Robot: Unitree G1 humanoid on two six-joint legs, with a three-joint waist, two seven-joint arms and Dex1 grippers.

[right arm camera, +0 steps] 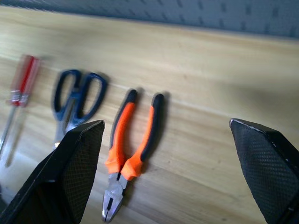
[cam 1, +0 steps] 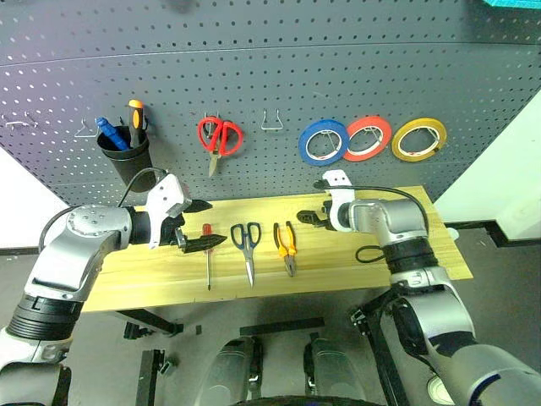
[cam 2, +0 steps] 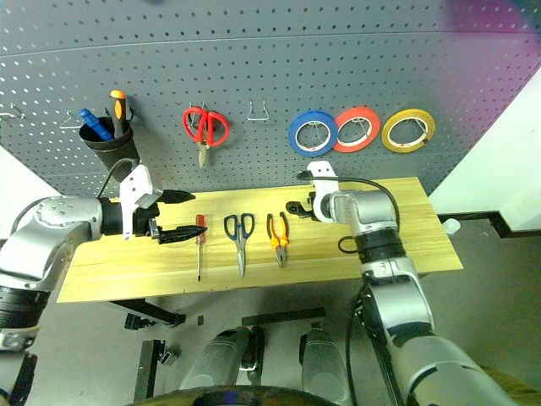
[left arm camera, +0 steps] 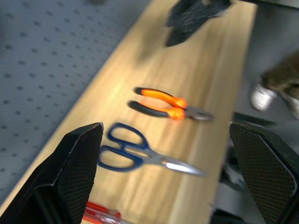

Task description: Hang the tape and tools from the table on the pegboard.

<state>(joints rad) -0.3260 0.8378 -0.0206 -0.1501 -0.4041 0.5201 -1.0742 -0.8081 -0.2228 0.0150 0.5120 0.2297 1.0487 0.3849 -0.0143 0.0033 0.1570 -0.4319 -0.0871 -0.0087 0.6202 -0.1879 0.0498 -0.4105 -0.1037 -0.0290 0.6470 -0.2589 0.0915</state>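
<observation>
Pegboard (cam 1: 270, 76) fills the wall behind your table (cam 1: 406, 245), op. Yellow tape (cam 1: 419, 139) already hangs on it, far right, just beside the red-orange roll (cam 1: 368, 138), then the blue roll (cam 1: 324, 141).

Three tools lie on the table in a row, tips toward you, handles toward the board: screwdriver (cam 1: 207, 249) on the left, blue scissors (cam 1: 247, 245) in the middle, pliers (cam 1: 286, 245) on the right. Close together, not touching.

Your L gripper (cam 1: 199, 227) sits over the table's left part, just left of the screwdriver, pointing right; fingers wide apart, holding nothing. L wrist cam looks along the tabletop at scissors and pliers between its fingertips (left arm camera: 77, 158).

R gripper (cam 1: 311, 216) is just right of the pliers, low over the table, pointing left; fingers spread wide too, empty. R wrist cam frames the pliers nearest its left fingertip (right arm camera: 77, 154).

Elsewhere on the board: red scissors (cam 1: 220, 137) on a hook, an empty hook (cam 1: 271, 121) beside them, black cup (cam 1: 127, 156) at left w/ blue (cam 1: 110, 133) and orange-black (cam 1: 135, 118) drivers in it.
</observation>
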